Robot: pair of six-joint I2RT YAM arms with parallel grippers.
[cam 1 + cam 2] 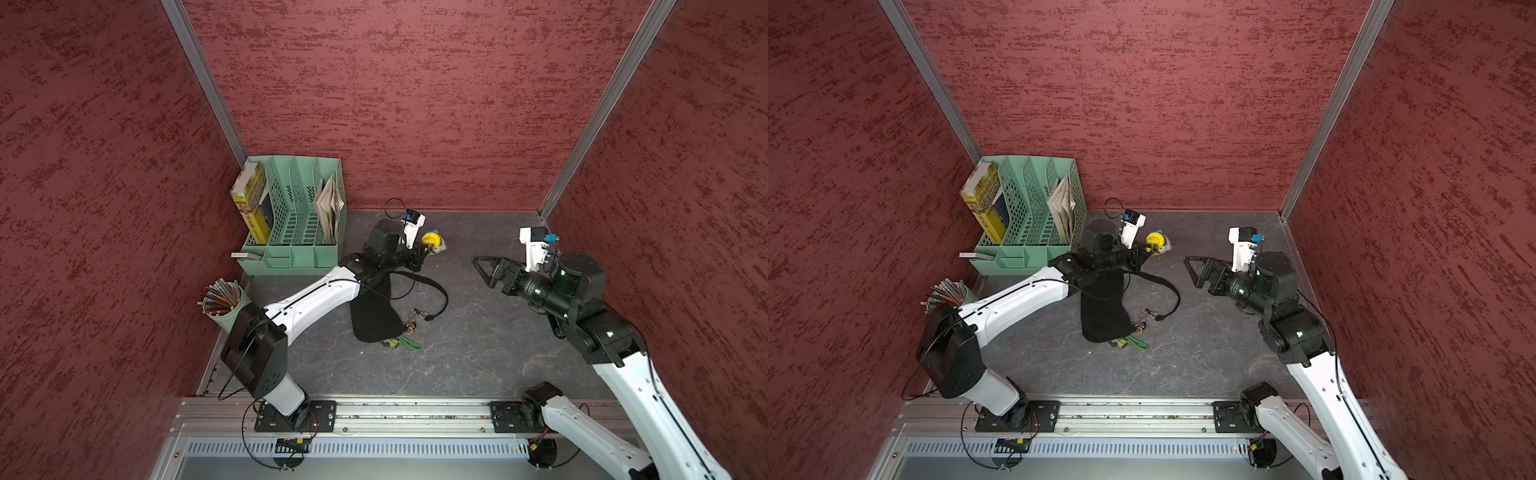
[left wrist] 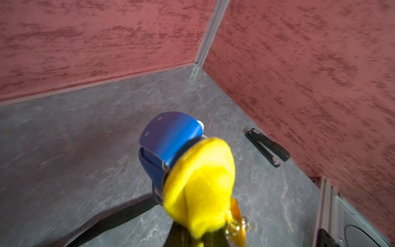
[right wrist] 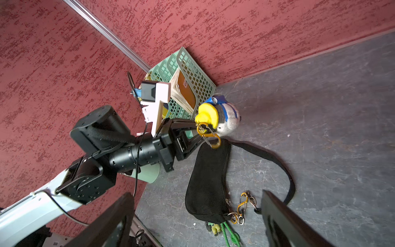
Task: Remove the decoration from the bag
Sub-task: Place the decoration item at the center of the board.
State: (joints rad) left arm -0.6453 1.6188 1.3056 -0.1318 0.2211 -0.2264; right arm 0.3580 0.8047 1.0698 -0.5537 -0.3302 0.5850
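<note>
Right wrist view: we see the left gripper (image 3: 199, 126) clamped shut on the one plush decoration (image 3: 226, 119), near one end of the single black bag (image 3: 207, 181) lying on the table (image 3: 320, 107). Our right gripper (image 1: 484, 270) gapes wide, holding nothing.

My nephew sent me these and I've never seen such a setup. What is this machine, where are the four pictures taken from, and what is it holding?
Two white-and-black robot arms stand on a rail at a grey table. Two pictures look down from overhead; the other two come from cameras on each arm's wrist. On the table are a black bag, a green file rack and a cup of pencils. The left gripper is shut on a yellow-and-blue plush charm at the bag's far end; whether its orange clip is hooked to the bag, I cannot tell. The right gripper is open, holding nothing.
</note>
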